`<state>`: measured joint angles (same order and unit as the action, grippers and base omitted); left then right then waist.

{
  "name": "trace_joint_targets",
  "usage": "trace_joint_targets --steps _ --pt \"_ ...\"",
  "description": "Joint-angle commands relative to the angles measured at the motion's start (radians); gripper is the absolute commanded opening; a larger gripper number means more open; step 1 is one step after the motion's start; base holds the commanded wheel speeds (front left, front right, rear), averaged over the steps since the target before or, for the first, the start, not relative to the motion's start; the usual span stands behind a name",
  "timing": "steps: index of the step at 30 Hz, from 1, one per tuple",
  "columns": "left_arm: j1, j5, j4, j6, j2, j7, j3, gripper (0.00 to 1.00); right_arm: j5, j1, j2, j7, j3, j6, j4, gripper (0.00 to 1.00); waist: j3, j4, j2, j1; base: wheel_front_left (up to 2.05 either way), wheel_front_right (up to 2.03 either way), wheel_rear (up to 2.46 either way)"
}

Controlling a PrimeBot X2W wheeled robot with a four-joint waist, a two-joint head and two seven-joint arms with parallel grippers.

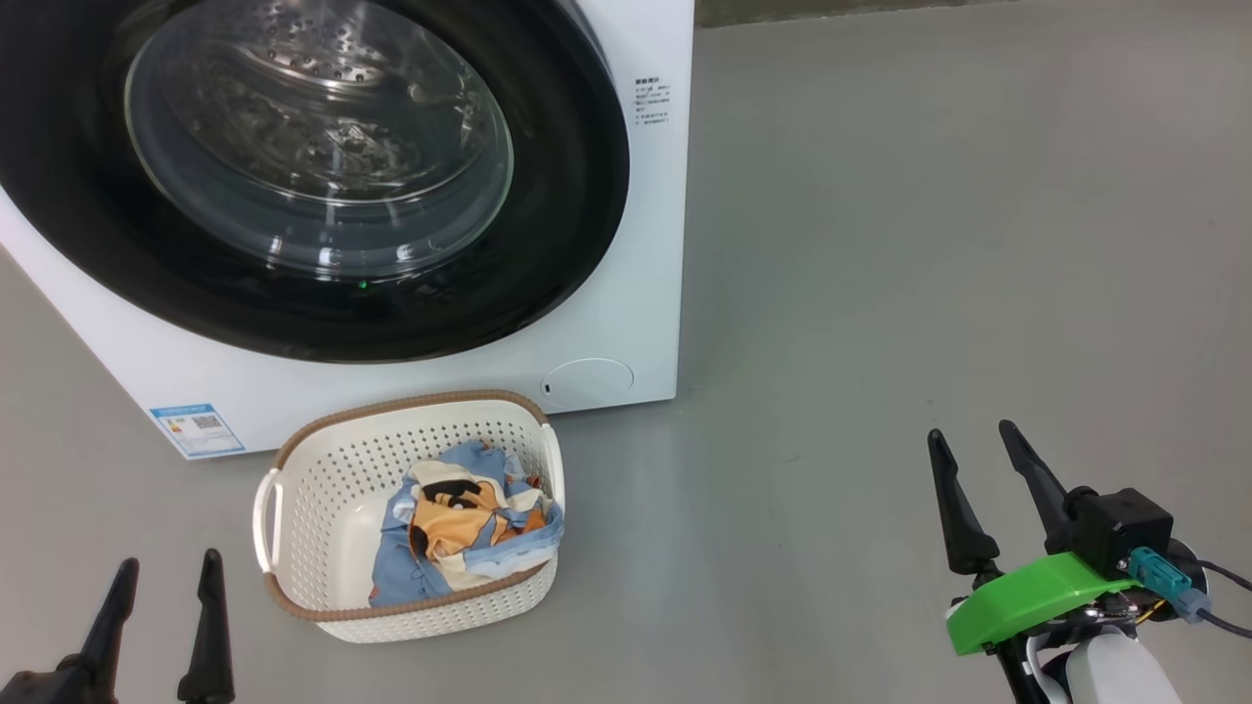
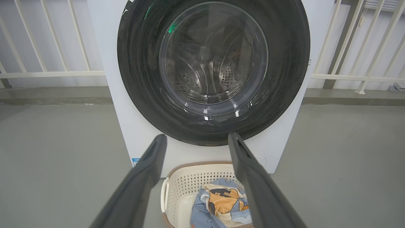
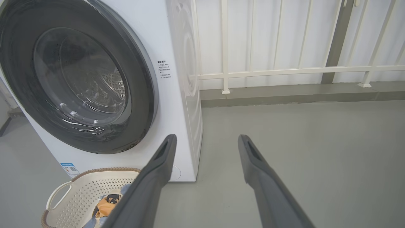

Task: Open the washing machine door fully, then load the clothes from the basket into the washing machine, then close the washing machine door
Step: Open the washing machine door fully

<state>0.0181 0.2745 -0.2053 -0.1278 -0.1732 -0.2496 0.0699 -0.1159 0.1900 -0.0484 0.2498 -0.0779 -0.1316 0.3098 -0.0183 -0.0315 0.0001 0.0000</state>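
The left gripper (image 1: 168,559) has its two long, dark, matte fingers tapering to blunt tips and spread wide apart with nothing between them. The right gripper (image 1: 972,432) is likewise spread and empty, with a bright green plastic bracket (image 1: 1027,596) and a black block behind its fingers. Just ahead of the left gripper and slightly to its right sits the basket (image 1: 391,450), a rounded-rectangular cream plastic tub with rows of small round holes in its walls, a brown woven-look rim and white loop handles. It is well off to the left of the right gripper. The clothes (image 1: 469,523) lie crumpled in the half of the basket farther from the left gripper: soft light-blue fabric with an orange-and-black cartoon print and cream patches. Beyond the basket, straight ahead of the left fingers, stands the washing machine (image 1: 626,323), a smooth white box. The washing machine door (image 1: 323,147) lies flat against its front, a wide glossy black ring around a bulging clear glass bowl through which the perforated steel drum shows. A blue label sticker (image 1: 198,428) and a round flap (image 1: 587,383) sit low on the front, either side of the basket. Ahead of the right gripper is smooth grey floor (image 1: 929,244), with a pale railing (image 3: 284,69) beyond it.
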Motion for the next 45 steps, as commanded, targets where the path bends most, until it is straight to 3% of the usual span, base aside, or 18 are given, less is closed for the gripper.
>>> trace_joint_targets --steps 1,13,18,24,26,27,29,35,45 --pt "-0.014 -0.009 0.031 -0.003 -0.019 -0.012 0.034 1.00 -0.007 0.042 -0.002 0.012 0.021 0.001 -0.021 1.00 -0.001 0.001 -0.0001 0.0000 0.00 0.00 0.00" --pt "-0.004 -0.008 0.085 -0.003 -0.008 -0.012 0.024 1.00 -0.096 0.140 -0.002 0.012 -0.020 0.001 -0.036 1.00 -0.042 0.021 -0.0001 0.0000 0.00 0.00 0.00" --pt "-0.010 0.001 0.100 -0.003 -0.010 -0.012 0.015 1.00 -0.224 0.221 -0.002 0.012 -0.055 0.001 -0.017 1.00 -0.077 0.039 -0.0001 0.0000 0.00 0.00 0.00" --pt "-0.023 0.013 0.098 -0.003 -0.015 -0.012 0.005 1.00 -0.503 0.296 -0.002 0.012 -0.084 0.001 0.067 1.00 -0.105 0.059 -0.0001 0.0000 0.00 0.00 0.00" --pt "-0.026 0.017 0.097 -0.003 -0.016 -0.012 0.002 1.00 -0.598 0.319 -0.002 0.012 -0.081 0.001 0.104 0.45 -0.112 0.064 -0.0001 0.0000 0.00 0.00 0.00" --pt "-0.026 0.017 0.097 -0.003 -0.016 -0.012 0.002 1.00 -0.598 0.319 -0.002 0.012 -0.081 0.001 0.104 0.45 -0.112 0.064 -0.0001 0.0000 0.00 0.00 0.00" --pt "-0.027 0.020 0.096 -0.003 -0.017 -0.012 0.000 1.00 -0.665 0.340 -0.002 0.012 -0.085 0.001 0.133 0.00 -0.119 0.069 -0.0001 0.0000 0.00 0.00 0.00" --pt "-0.034 0.028 0.097 -0.003 -0.016 -0.012 -0.001 1.00 -0.789 0.407 -0.002 -0.006 -0.087 0.001 0.190 0.00 -0.144 0.076 -0.0001 0.0000 0.00 0.00 0.00" --pt "-0.063 0.047 0.105 -0.003 -0.025 -0.012 -0.014 1.00 -0.881 0.539 -0.002 -0.168 -0.128 0.001 0.256 0.00 -0.205 0.083 -0.0001 0.0000 0.00 0.00 0.00"
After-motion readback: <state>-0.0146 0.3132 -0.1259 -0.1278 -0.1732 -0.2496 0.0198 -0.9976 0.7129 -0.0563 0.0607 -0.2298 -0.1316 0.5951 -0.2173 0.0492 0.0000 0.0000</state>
